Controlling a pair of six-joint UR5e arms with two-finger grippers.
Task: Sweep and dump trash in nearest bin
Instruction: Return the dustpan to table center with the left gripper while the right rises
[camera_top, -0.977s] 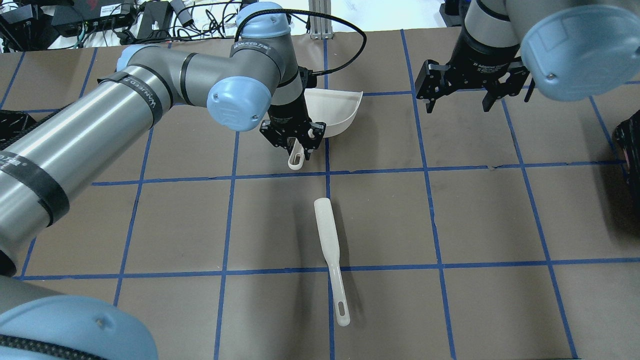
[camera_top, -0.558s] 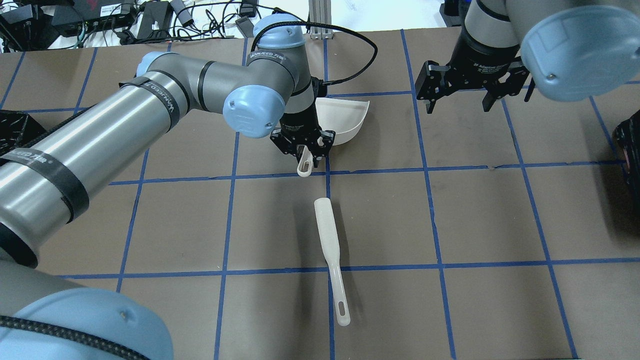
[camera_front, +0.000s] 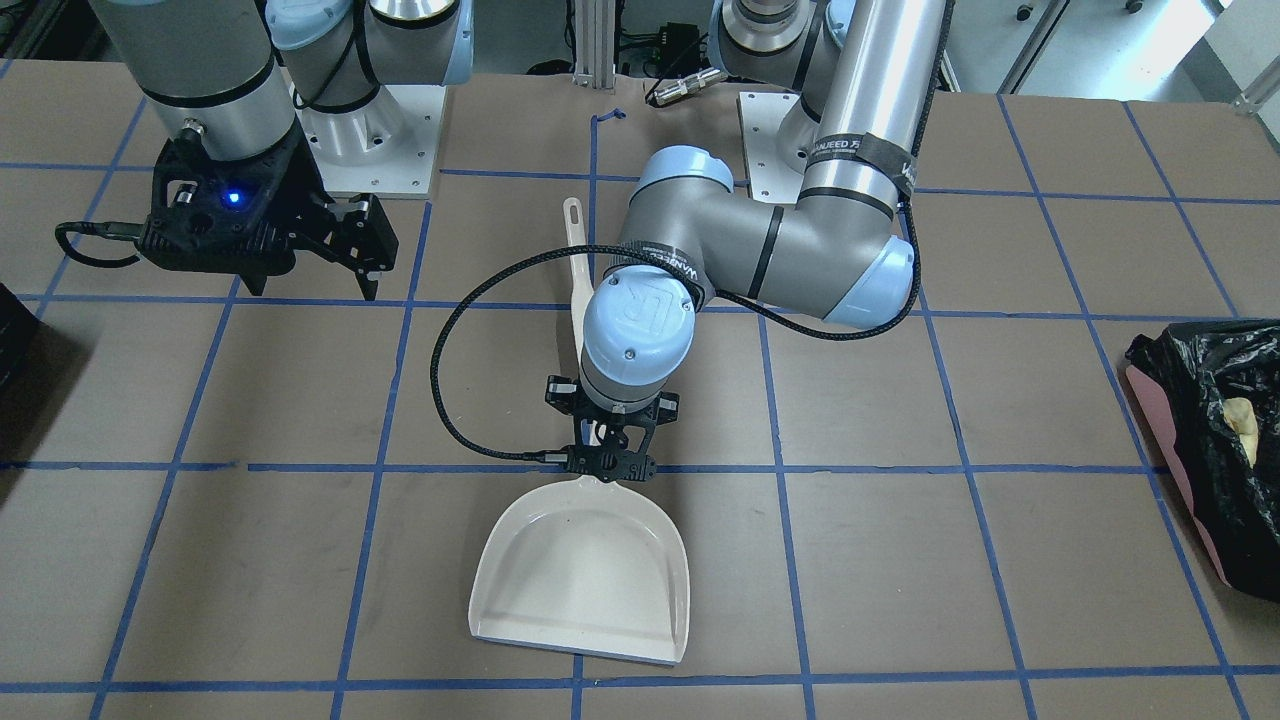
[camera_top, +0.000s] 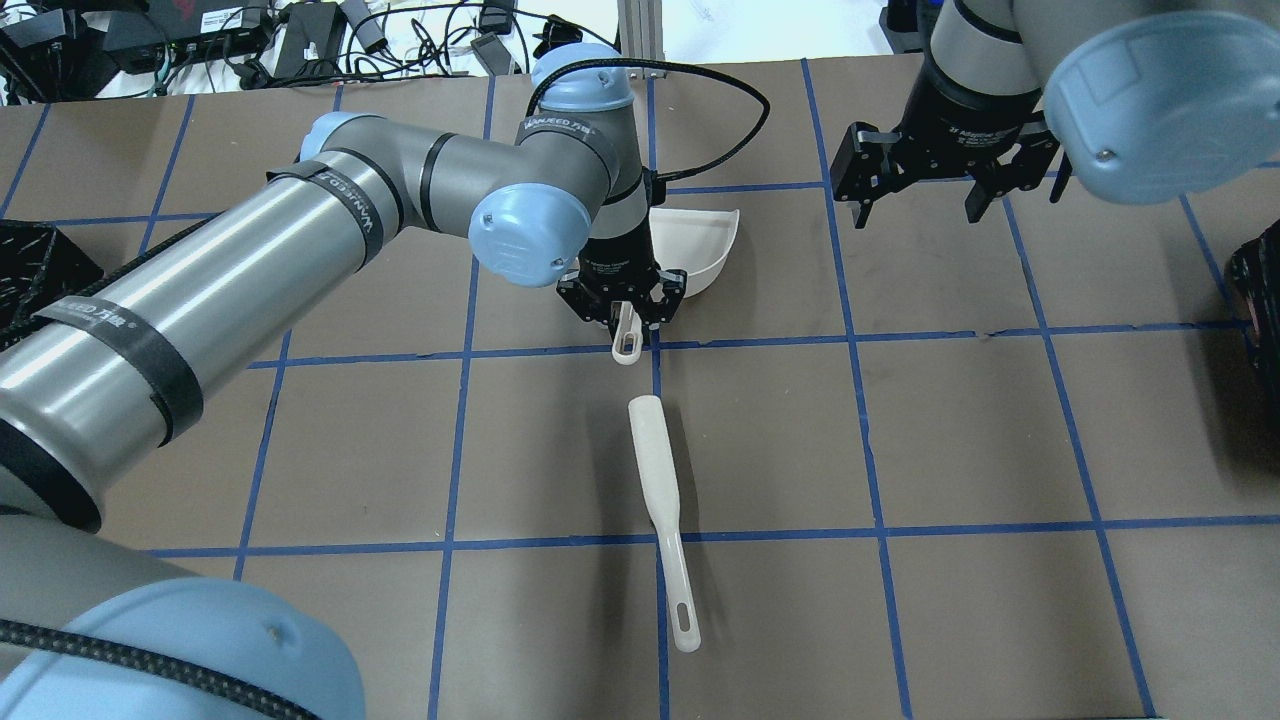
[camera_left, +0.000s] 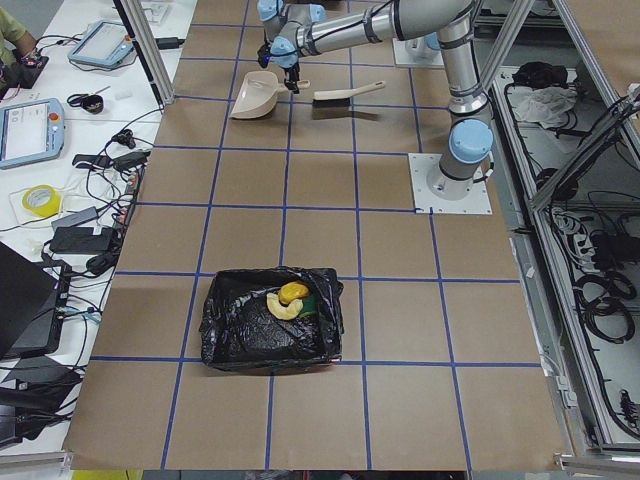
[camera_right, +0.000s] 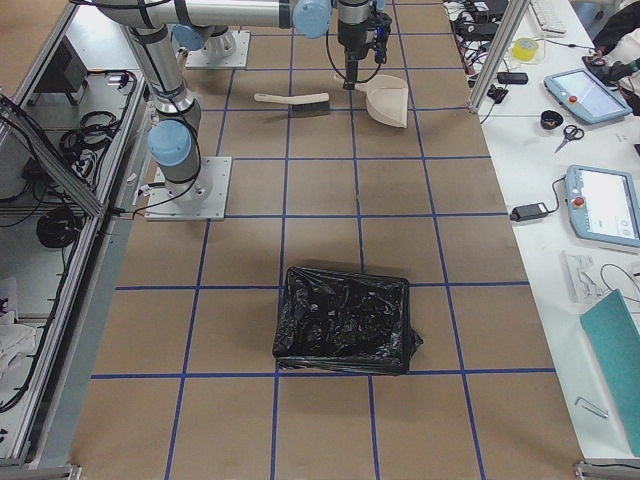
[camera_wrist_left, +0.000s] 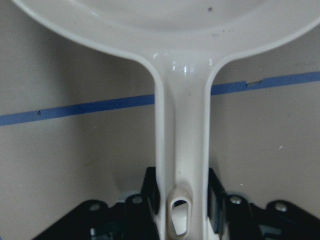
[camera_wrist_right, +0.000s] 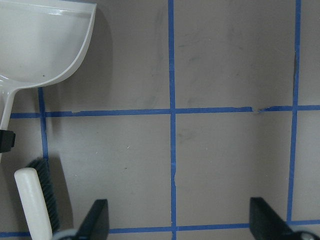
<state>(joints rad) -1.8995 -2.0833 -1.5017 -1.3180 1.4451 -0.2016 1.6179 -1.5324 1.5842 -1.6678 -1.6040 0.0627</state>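
Note:
My left gripper (camera_top: 622, 305) is shut on the handle of an empty white dustpan (camera_front: 585, 570). In the left wrist view the handle (camera_wrist_left: 181, 165) sits between the two fingers. The pan's mouth points away from the robot's base. The bin (camera_front: 1215, 440), pink-sided with a black bag, stands at the table's left end. Yellow and golden trash (camera_left: 285, 300) lies inside it. I cannot make out the brown roll. My right gripper (camera_top: 915, 212) is open and empty above the table, to the dustpan's right.
A white brush (camera_top: 655, 470) lies on the table just behind the dustpan's handle, towards the robot; it also shows in the right wrist view (camera_wrist_right: 32, 200). A second black-bagged container (camera_right: 345, 320) stands at the right end. Blue tape lines grid the brown tabletop.
My left gripper has moved right and a little towards the robot with the dustpan, turning it so that the handle points at the brush. The right arm and the brush have not moved.

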